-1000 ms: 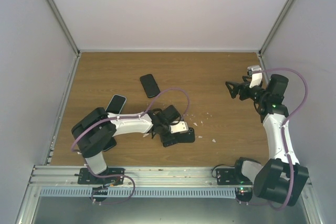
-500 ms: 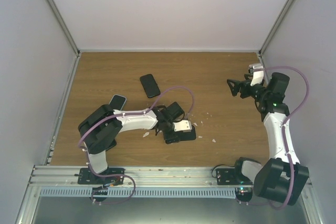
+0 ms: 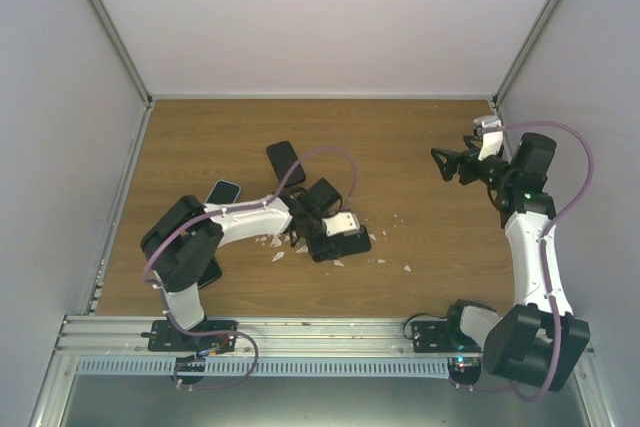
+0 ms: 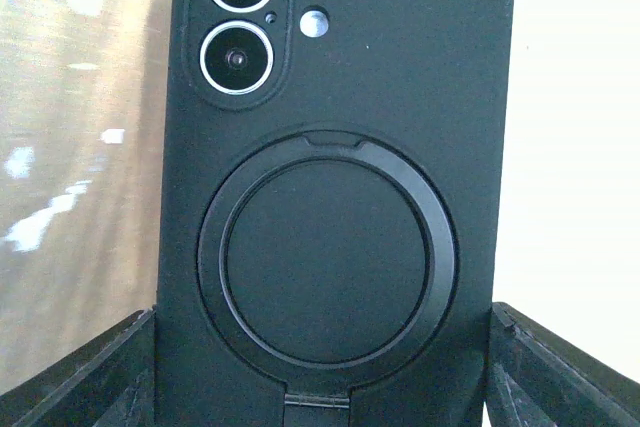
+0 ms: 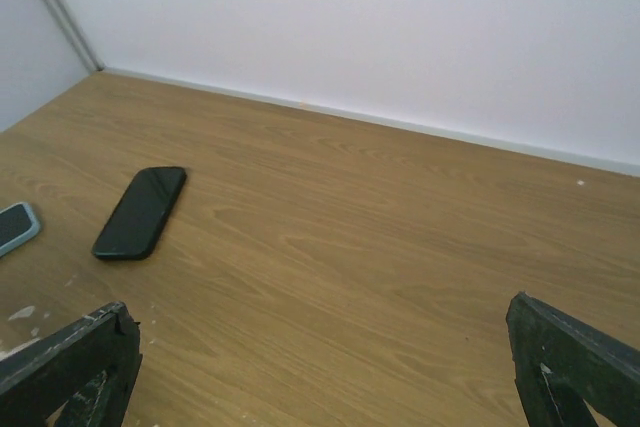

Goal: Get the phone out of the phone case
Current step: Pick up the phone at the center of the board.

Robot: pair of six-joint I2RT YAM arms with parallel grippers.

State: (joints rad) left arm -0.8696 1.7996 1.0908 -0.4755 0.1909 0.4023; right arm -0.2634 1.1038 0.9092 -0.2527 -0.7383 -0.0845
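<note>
A black phone case [image 4: 400, 77] with a round ring stand [image 4: 328, 259] fills the left wrist view, back side facing the camera. The phone sits inside it, with only its two camera lenses [image 4: 240, 17] showing. My left gripper [image 4: 320, 367] has a finger against each long side of the case, shut on it. From above, the case [image 3: 345, 245] sits near the middle of the table under the left gripper [image 3: 335, 237]. My right gripper [image 3: 450, 165] hangs open and empty over the back right of the table, far from the case, its fingertips [image 5: 70, 367] wide apart.
A bare black phone [image 3: 286, 163] [image 5: 141, 212] lies behind the left gripper. A phone in a light blue case [image 3: 223, 192] [image 5: 15, 227] lies to its left. Small white scraps [image 3: 380, 237] litter the wood around the case. White walls enclose the table.
The left gripper and the black case have shifted a little toward the back left, and the jaws have narrowed onto the case. The right arm has barely moved.
</note>
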